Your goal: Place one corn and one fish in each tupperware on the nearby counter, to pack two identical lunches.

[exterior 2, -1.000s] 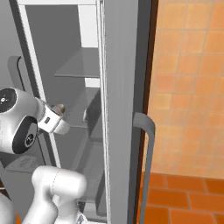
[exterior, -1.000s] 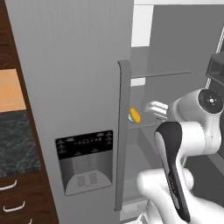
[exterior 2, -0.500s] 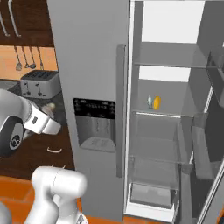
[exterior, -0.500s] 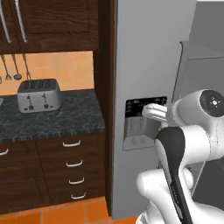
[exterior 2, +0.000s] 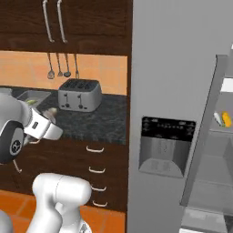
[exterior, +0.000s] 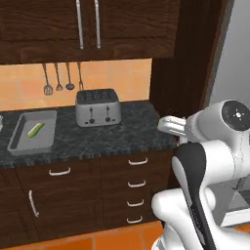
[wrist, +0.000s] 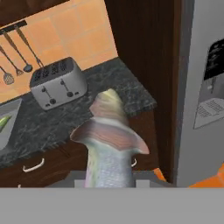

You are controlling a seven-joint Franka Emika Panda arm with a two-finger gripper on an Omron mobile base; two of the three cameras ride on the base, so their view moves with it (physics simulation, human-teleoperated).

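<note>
Black speckled stone forms the counter (exterior: 97,139) seen in the left base view, set over dark wood drawers with curved silver handles. A light-grey tray (exterior: 33,132) lies at the counter's left end, and one ear of corn (exterior: 35,129) with a green end is laid inside it. A silver toaster (exterior: 97,107) stands just to the right of the tray, against the orange tiled wall, where utensils (exterior: 57,78) are hung. The white arm is raised at the lower right, and its hand is pointed toward the counter's right end.

From the right base view, the same toaster (exterior 2: 79,94) and the tray (exterior 2: 34,96) are seen on the counter (exterior 2: 104,119) to the left of a tall grey fridge (exterior 2: 175,91). The fridge's dispenser panel (exterior 2: 166,145) is seen on its front. The far right door is open, and a second ear of corn (exterior 2: 226,119) is seen on a shelf inside. The arm's hand is held at the left, above the drawers.

Through the hand view, a silvery grey-blue fish (wrist: 109,140) is seen close up, gripped at the bottom by the claw (wrist: 109,177), which is closed around its body, the fish's far end pointing toward the counter (wrist: 78,118). The toaster (wrist: 57,83) stands beyond it, and the tray (wrist: 6,122) with its corn (wrist: 3,121) is cut by the left edge.
</note>
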